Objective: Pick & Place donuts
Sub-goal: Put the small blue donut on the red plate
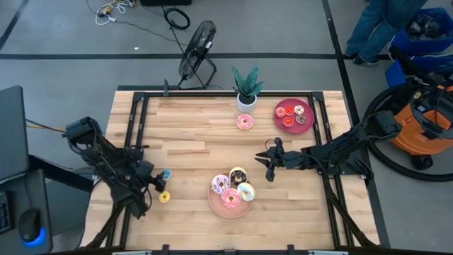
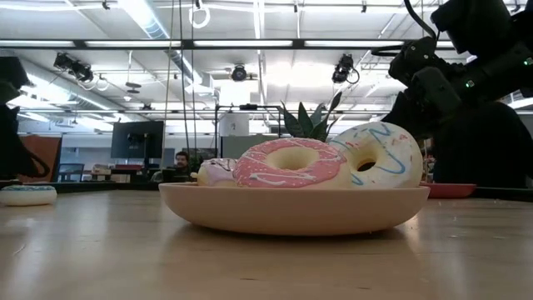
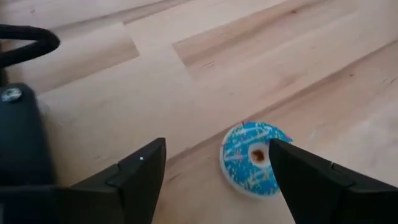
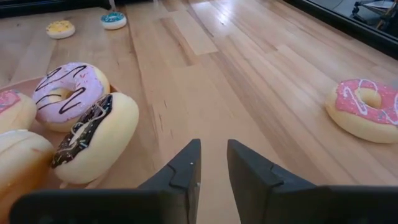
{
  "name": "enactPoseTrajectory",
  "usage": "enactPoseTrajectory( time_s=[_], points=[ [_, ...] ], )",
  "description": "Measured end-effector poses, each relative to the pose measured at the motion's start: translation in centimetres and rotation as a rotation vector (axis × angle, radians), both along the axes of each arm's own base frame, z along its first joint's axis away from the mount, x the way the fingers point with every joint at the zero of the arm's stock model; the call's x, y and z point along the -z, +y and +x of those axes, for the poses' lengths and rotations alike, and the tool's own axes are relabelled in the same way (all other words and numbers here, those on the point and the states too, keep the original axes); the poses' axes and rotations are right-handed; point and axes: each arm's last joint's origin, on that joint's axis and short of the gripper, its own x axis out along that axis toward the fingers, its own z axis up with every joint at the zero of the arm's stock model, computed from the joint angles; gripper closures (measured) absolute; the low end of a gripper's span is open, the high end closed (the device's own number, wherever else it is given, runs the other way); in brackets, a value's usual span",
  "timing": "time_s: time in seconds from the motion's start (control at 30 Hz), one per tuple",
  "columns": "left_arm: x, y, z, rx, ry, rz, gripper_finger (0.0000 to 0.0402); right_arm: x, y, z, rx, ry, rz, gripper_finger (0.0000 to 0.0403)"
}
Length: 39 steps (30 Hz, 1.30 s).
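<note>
Your left hand [image 3: 214, 180] hangs wide open and empty over the blue donut [image 3: 254, 158] near the desk's left edge, ready to grasp, while your right hand [image 4: 213, 163] waits nearly closed, empty.

Bare wood fills the table's [image 1: 191, 134] middle and upper left. The pink plate [image 1: 219, 206] of donuts [image 1: 231, 197] blocks the lower centre, the right gripper [image 1: 269, 160] just beside it. The plant [image 1: 246, 86] and red plate [image 1: 282, 121] crowd the upper right.
</note>
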Motion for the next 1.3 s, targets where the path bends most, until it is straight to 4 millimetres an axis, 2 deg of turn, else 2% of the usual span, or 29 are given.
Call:
enactPoseTrajectory(
  time_s=[0.33, 0.5, 0.77, 0.87, 1.13, 1.3],
  points=[
    [1.0, 0.8, 1.0, 0.017, -0.105, 0.018, 0.0143, 0.0, 0.0, 0.0, 0.000, 0.000, -0.001, 0.0316],
    [1.1, -0.1, 1.8, 0.125, 0.028, -0.027, 0.0147, 0.0, 0.0, 0.0, 0.000, 0.000, -0.001, 0.0316],
    [1.2, -0.2, 1.7, 0.143, 0.094, -0.056, 0.0157, 0.0, 0.0, 0.0, 0.002, -0.001, -0.001, 0.0316],
    [1.2, -0.2, 1.7, 0.148, 0.097, -0.056, 0.0186, 0.0, 0.0, 0.0, 0.002, -0.001, -0.001, 0.0316],
    [1.1, -0.3, 2.0, 0.222, 0.058, 0.005, 0.0299, 0.0, 0.0, 0.0, 0.001, -0.001, -0.003, 0.0316],
    [0.9, -0.6, 3.5, 0.303, -0.066, 0.098, 0.0335, -0.3, 0.1, 0.1, -0.018, -0.024, -0.014, 0.0316]
  ],
)
